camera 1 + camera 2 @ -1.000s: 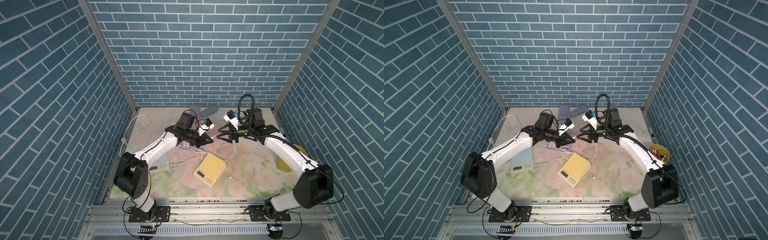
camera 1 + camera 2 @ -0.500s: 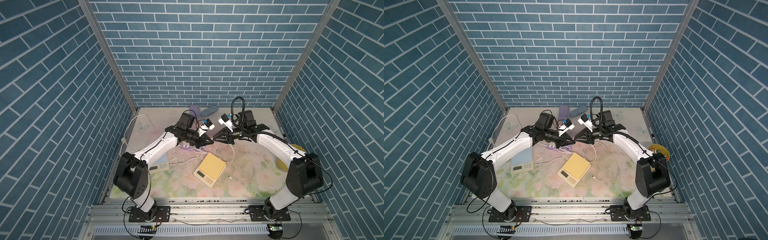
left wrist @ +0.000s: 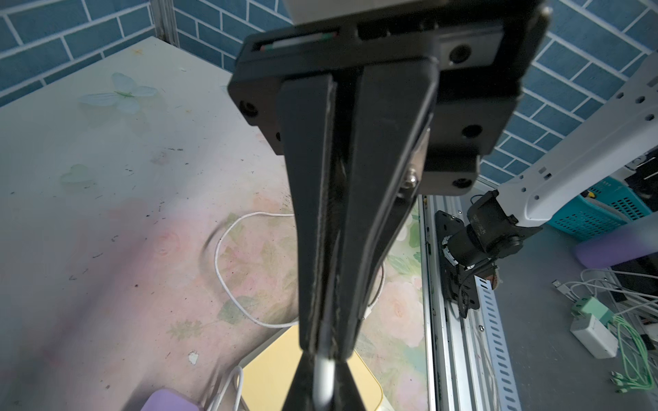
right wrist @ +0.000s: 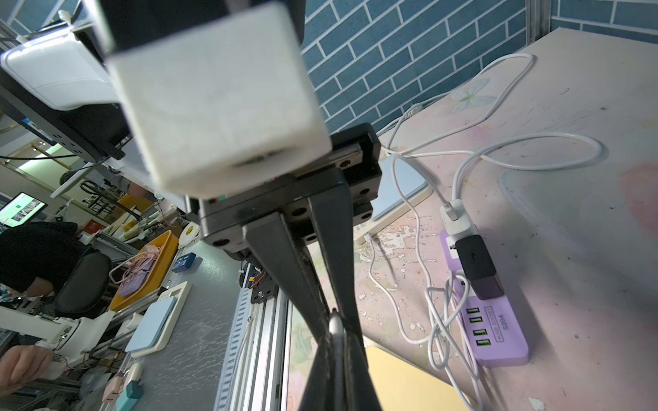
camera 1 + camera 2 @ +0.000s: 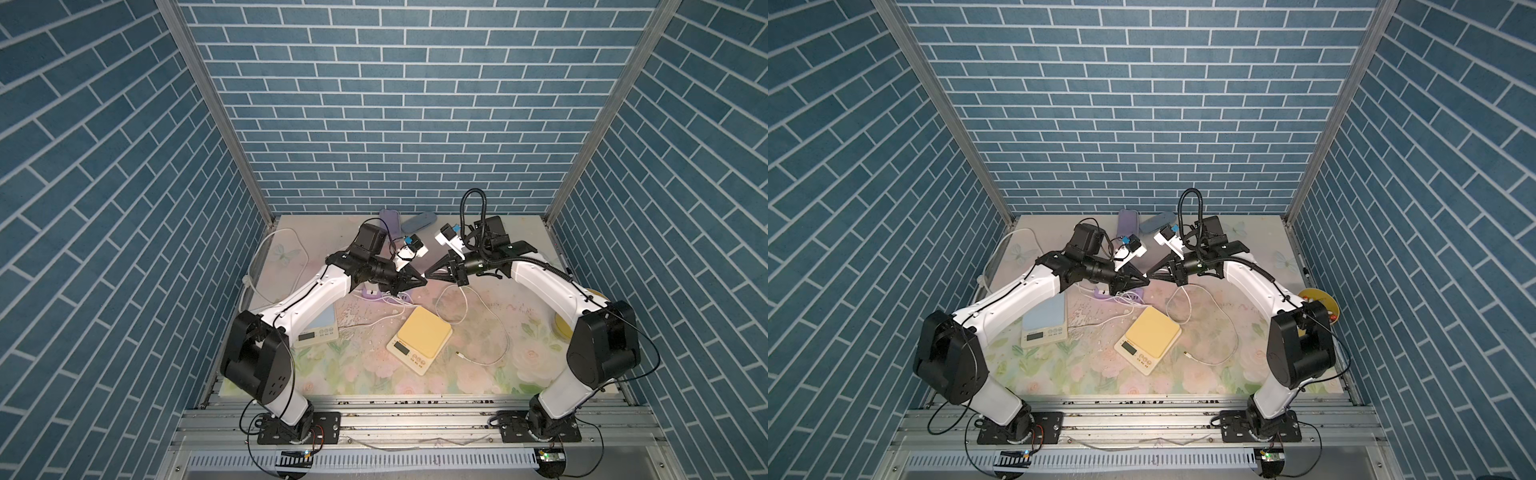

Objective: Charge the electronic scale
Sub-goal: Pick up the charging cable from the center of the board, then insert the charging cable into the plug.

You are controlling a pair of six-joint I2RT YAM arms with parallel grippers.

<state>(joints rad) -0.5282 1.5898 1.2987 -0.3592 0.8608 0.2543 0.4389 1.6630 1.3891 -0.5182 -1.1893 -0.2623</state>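
Blue scale (image 5: pixel 1045 316) is set on the floral tabletop (image 5: pixel 1204 374). Yellow bowl (image 5: pixel 1318 296) is seen at its edge. Purple case (image 5: pixel 1128 222) and grey case (image 5: pixel 1156 221) are laid by the brick wall (image 5: pixel 1142 124).

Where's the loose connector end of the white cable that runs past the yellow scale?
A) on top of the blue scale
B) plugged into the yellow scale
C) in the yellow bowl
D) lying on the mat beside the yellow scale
D: in both top views the connector lies bare on the mat, close to the yellow scale but apart from it, not plugged in.
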